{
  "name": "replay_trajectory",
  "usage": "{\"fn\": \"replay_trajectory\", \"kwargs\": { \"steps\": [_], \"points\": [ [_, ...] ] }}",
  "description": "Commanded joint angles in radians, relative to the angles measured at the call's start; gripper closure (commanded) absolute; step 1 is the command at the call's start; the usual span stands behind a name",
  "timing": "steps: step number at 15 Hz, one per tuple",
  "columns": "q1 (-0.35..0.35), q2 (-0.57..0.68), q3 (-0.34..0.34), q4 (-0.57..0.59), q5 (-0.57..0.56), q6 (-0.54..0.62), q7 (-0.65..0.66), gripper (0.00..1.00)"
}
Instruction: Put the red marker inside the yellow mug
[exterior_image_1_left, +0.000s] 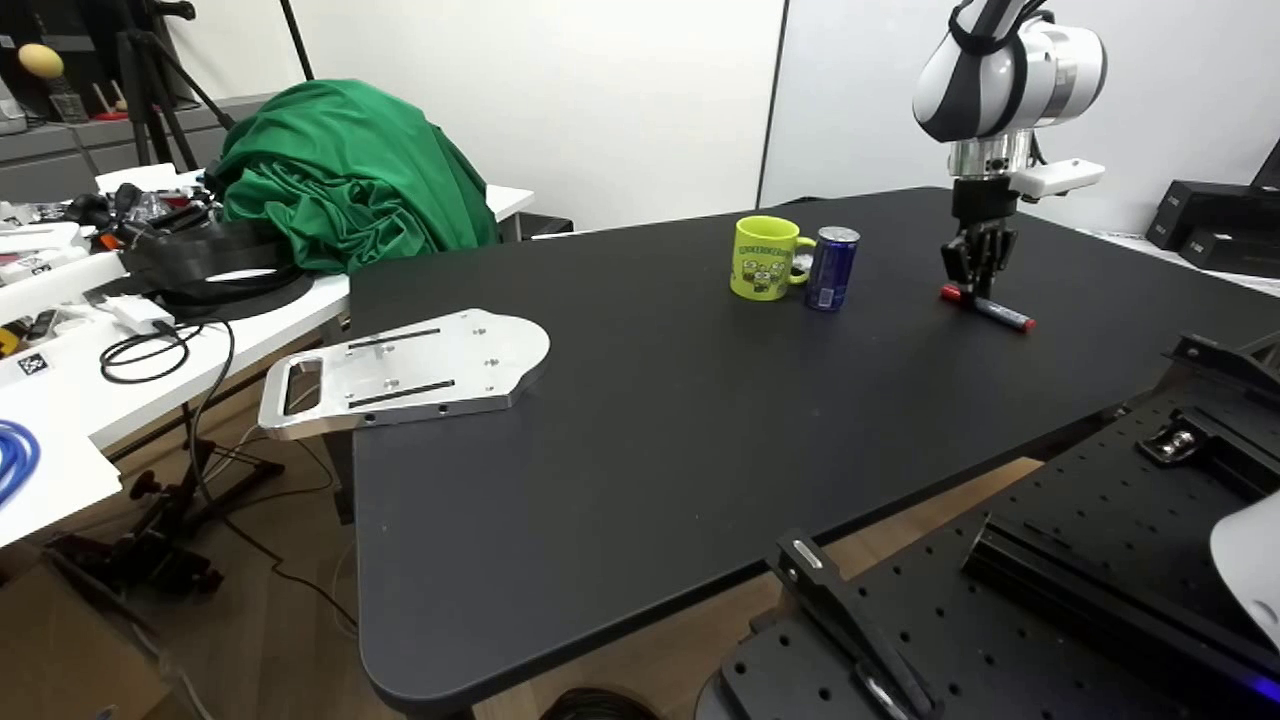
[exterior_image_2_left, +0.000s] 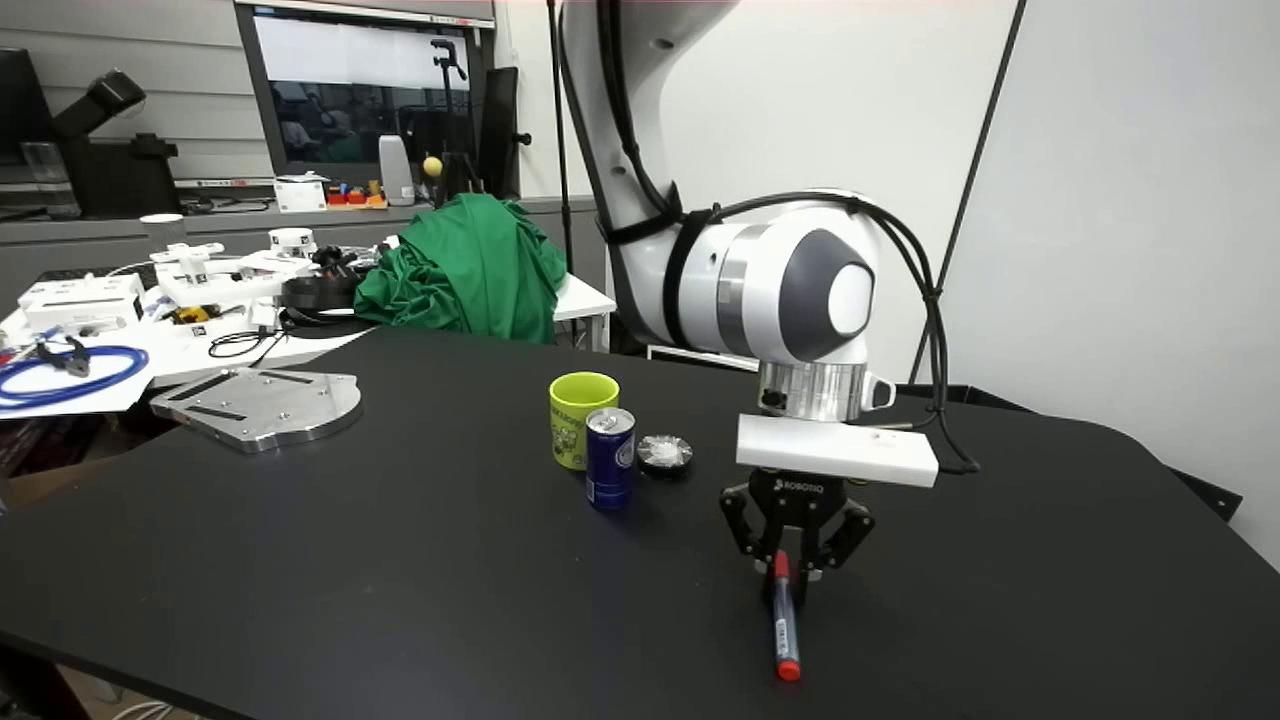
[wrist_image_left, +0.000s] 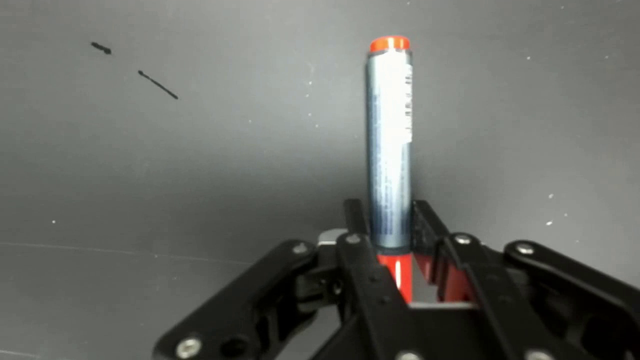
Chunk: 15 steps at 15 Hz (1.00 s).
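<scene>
The red marker has a grey-blue body with red ends; it shows in both exterior views (exterior_image_1_left: 1003, 313) (exterior_image_2_left: 785, 630) and the wrist view (wrist_image_left: 390, 125). It lies flat or nearly flat at the table surface; whether it touches the table I cannot tell. My gripper (exterior_image_1_left: 975, 285) (exterior_image_2_left: 788, 592) (wrist_image_left: 387, 210) points down, closing on the marker near its red cap, one finger on each side. The yellow mug (exterior_image_1_left: 757, 265) (exterior_image_2_left: 568, 430) stands upright on the table, apart from the gripper, with a dark print and its handle toward the can. It is out of the wrist view.
A blue can (exterior_image_1_left: 833, 270) (exterior_image_2_left: 610, 475) stands right beside the mug. A small black disc with a clear centre (exterior_image_2_left: 665, 455) lies near them. A silver metal plate (exterior_image_1_left: 430, 370) (exterior_image_2_left: 265, 405) overhangs the table edge. A green cloth (exterior_image_1_left: 350, 190) (exterior_image_2_left: 470, 265) lies on a side table.
</scene>
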Motion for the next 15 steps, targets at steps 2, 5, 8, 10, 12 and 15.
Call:
{"fn": "replay_trajectory", "kwargs": {
  "steps": [2, 5, 8, 10, 12, 15],
  "points": [
    [-0.022, 0.035, -0.025, 0.113, 0.023, -0.153, 0.157, 0.97],
    [-0.046, 0.054, -0.039, 0.2, 0.054, -0.301, 0.217, 0.95],
    [-0.08, 0.087, -0.025, 0.337, 0.111, -0.534, 0.249, 0.95],
    [-0.095, 0.109, -0.014, 0.417, 0.152, -0.691, 0.264, 0.95],
    [-0.105, 0.139, -0.006, 0.506, 0.196, -0.846, 0.288, 0.95],
    [-0.117, 0.199, 0.006, 0.664, 0.277, -1.068, 0.364, 0.95]
  ]
}}
